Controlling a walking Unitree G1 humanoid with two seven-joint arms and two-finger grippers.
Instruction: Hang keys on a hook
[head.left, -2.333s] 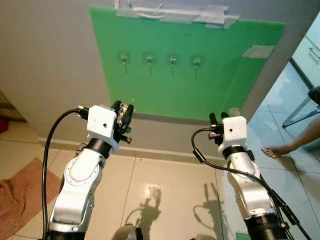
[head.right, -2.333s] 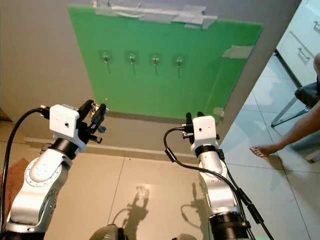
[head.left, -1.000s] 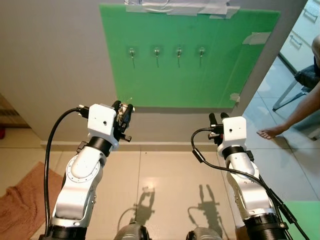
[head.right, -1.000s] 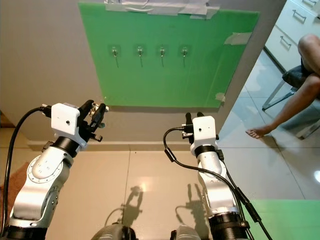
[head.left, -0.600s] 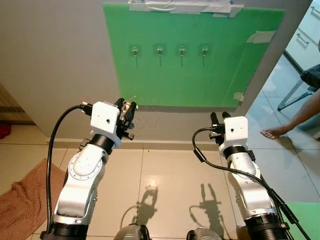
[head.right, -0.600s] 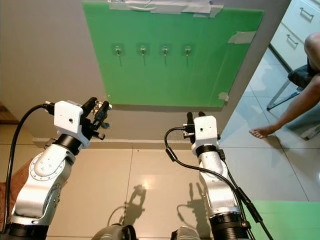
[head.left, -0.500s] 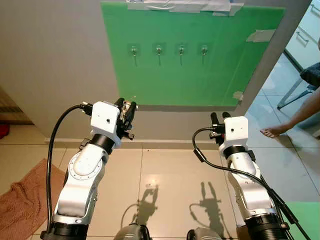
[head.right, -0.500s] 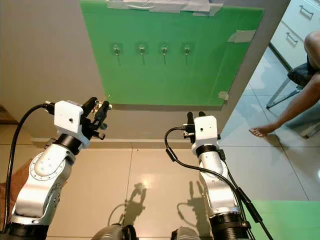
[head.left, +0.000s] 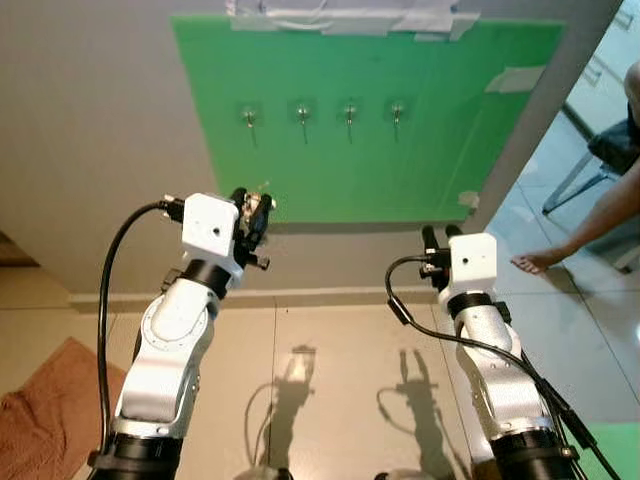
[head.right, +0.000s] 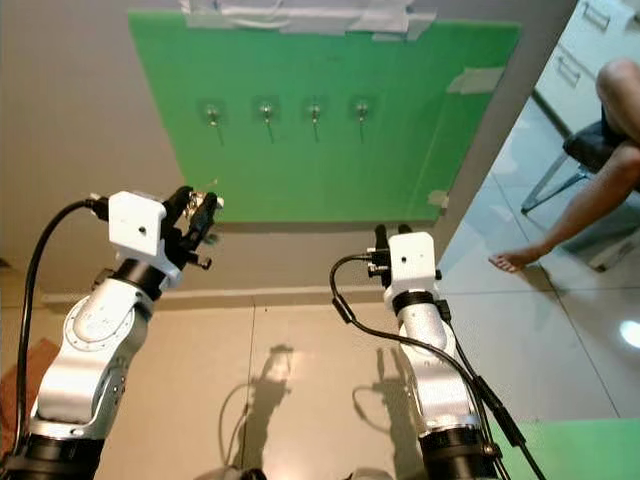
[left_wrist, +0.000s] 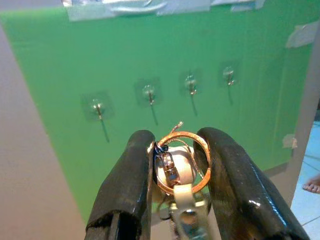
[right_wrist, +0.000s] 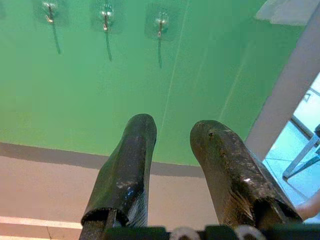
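- Keys (left_wrist: 178, 170) sat pinched between the 2 black fingers (left_wrist: 131, 185) of the left hand (head.left: 250, 212), with a copper-coloured ring standing up between the fingertips and a pale fob below it.
- Left hand was raised in front of the wall, just below the lower edge of the green board (head.left: 440, 150) and under its left part.
- Green board was fixed to the grey wall with strips of tape (head.left: 340, 20) along its top edge and another piece on its right side.
- 4 small hooks (head.left: 303, 113) ran in a row across the upper part of the board, each on a clear square pad, well above the held keys.
- Seen from the left wrist, the ring lay roughly below the second hook (left_wrist: 148, 92) and the third hook (left_wrist: 190, 82), apart from both.
- Right hand (head.right: 390, 234) was held up lower and to the right, below the board's lower right corner, its fingers (right_wrist: 129, 160) parted by a narrow gap with nothing between them.
- From the right wrist, 3 of the hooks showed above those fingers on the green surface.
- Black cables (head.left: 110, 300) looped from each wrist down along the silver arms.
- Tiled floor (head.left: 330, 360) lay below, carrying the shadows of both arms.
- Brown cloth (head.left: 40, 420) lay on the floor at the lower left.
- A person's bare leg and foot (head.right: 515, 260) reached in at the right, beside a chair leg (head.right: 545, 180).
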